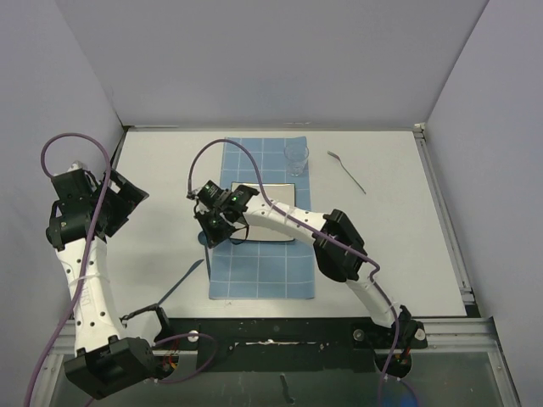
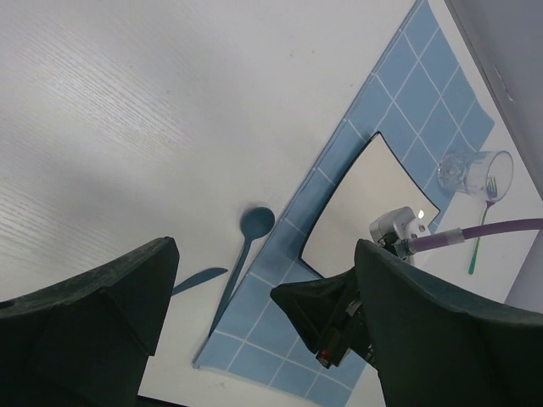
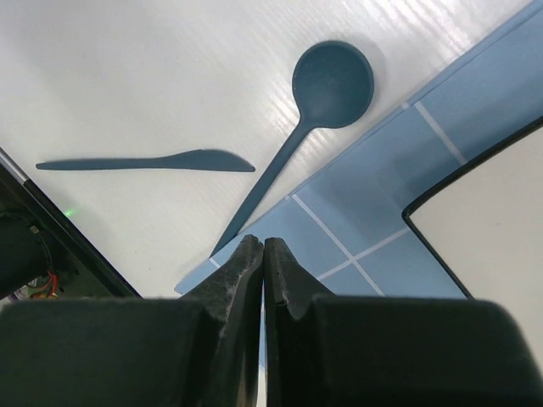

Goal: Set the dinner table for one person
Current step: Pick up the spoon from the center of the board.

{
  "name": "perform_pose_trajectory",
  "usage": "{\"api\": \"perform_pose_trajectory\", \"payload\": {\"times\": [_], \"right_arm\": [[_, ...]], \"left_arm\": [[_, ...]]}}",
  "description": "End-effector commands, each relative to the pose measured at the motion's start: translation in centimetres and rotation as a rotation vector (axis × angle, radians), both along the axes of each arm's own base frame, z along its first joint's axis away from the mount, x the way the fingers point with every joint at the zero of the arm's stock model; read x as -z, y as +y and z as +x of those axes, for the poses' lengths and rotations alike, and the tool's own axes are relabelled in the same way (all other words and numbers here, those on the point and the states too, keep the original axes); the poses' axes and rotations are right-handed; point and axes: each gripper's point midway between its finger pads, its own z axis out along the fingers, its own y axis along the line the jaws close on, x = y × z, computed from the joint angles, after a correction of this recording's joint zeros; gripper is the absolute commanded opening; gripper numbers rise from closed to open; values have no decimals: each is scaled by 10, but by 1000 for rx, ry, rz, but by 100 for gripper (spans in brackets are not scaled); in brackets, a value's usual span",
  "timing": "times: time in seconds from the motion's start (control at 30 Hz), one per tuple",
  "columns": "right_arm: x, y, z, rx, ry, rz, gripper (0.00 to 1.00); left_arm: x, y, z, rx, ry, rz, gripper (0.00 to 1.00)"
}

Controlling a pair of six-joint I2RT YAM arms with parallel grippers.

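Hanging above the left side of the dinner table, which fills the floor of the view beneath both arms, the left gripper is seen with its fingers spread wide and nothing between them. The right gripper is held over the left edge of a blue gridded mat, fingers pressed together on nothing. A dark blue spoon and knife are laid on the tabletop beside the mat, the spoon's handle reaching its edge. A black-rimmed square plate is set on the mat, a glass at its far right corner, a fork just right of it.

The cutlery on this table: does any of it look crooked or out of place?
Yes. The spoon lies slanted, handle reaching the mat edge; the knife points another way beside it; the fork sits askew, apart.
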Motion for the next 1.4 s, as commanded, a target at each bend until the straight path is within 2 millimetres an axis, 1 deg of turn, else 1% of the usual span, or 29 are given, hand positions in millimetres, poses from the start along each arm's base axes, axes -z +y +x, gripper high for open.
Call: {"api": "perform_pose_trajectory", "payload": {"times": [0.0, 0.07, 0.13, 0.17, 0.23, 0.27, 0.37, 0.47, 0.57, 0.77, 1.0, 1.13, 1.33, 1.37], "right_arm": [[-54, 4, 14, 9, -83, 90, 0], [-48, 4, 11, 4, -72, 87, 0], [-42, 4, 9, -2, -58, 88, 14], [-38, 4, 7, -4, -48, 91, 19], [-32, 6, 5, -4, -35, 100, 37], [-28, 6, 4, -5, -28, 99, 42], [-16, 7, 2, -7, -3, 93, 47], [-5, 12, -1, -12, 22, 91, 45], [0, 20, 0, -13, 35, 99, 41], [7, 34, 3, -22, 55, 114, 40], [36, 36, -2, -17, 111, 104, 42], [47, 35, -1, -9, 126, 97, 42], [60, 42, -2, -3, 154, 96, 41], [60, 44, -2, -5, 153, 98, 40]], "left_arm": [[-16, -1, 0, 14, -64, 23, 84], [-16, 0, -1, 14, -61, 29, 84], [-15, 0, -1, 16, -59, 30, 84], [-15, 0, -1, 17, -59, 28, 84], [-14, -1, 0, 22, -60, 25, 84], [-14, -1, 1, 26, -59, 22, 84], [-15, -2, 3, 29, -62, 19, 84], [-16, -1, 5, 31, -66, 19, 84], [-16, 0, 7, 32, -66, 19, 84], [-12, -1, 8, 39, -56, 11, 84], [-15, -3, 11, 48, -58, 1, 84], [-17, -6, 13, 56, -66, -20, 84], [-22, -6, 13, 58, -73, -18, 84], [-22, -7, 13, 60, -72, -20, 84]]}}
